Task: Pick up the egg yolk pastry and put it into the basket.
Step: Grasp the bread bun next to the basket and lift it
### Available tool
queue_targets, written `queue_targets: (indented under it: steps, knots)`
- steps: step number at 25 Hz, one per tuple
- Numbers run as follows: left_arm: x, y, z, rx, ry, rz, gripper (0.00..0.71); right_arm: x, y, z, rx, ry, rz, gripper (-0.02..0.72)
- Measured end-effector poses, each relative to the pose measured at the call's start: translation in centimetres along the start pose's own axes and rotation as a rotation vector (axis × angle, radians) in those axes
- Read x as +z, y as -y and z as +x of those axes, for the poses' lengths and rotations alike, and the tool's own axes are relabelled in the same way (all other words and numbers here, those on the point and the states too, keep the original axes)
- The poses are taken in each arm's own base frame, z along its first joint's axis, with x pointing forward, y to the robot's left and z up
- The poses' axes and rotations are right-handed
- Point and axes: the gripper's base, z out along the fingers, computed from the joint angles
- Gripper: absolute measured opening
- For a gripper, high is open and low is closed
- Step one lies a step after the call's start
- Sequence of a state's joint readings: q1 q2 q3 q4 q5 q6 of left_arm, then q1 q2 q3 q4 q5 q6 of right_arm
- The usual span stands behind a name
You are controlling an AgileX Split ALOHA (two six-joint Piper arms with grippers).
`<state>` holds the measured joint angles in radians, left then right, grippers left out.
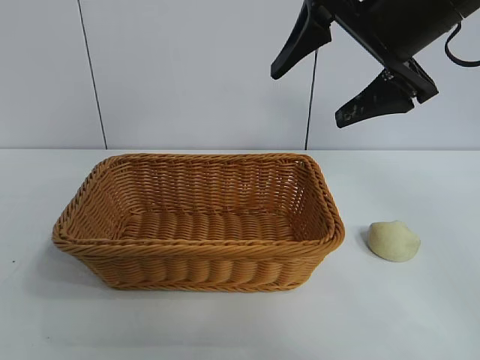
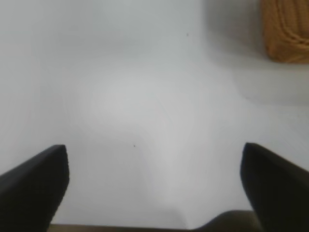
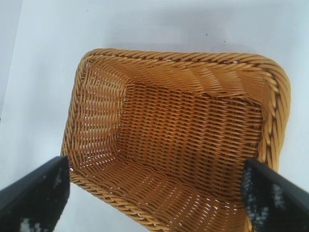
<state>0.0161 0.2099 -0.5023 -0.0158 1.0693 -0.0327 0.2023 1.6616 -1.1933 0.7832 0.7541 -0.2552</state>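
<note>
Lying on the table at the basket's three o'clock: egg yolk pastry, outside still. Hovering high above, toward twelve o'clock, nearer: right gripper, jaws wide, empty. Left gripper wide too.

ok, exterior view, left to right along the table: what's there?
the basket → the egg yolk pastry, sitting on the table apart from the basket. The right gripper hangs open above, over the basket's right end, so it is left out of the order.
</note>
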Motion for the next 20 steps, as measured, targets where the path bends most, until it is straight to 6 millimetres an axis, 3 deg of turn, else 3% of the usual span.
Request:
queue_targets:
  steps: [5, 12, 20]
  knots:
    - [-2.5, 0.0, 1.7, 0.002, 0.196, 0.009, 0.692, 0.0, 0.2, 0.1, -0.025, -0.007, 0.022, 0.685]
    - [-2.7, 0.0, 1.9, 0.004, 0.212, 0.009, 0.692, -0.4, 0.3, -0.2, -0.072, -0.027, 0.076, 0.685]
    - [-2.7, 0.0, 1.9, 0.003, 0.212, 0.010, 0.692, -2.8, 1.8, -1.7, -0.147, -0.061, 0.426, 0.685]
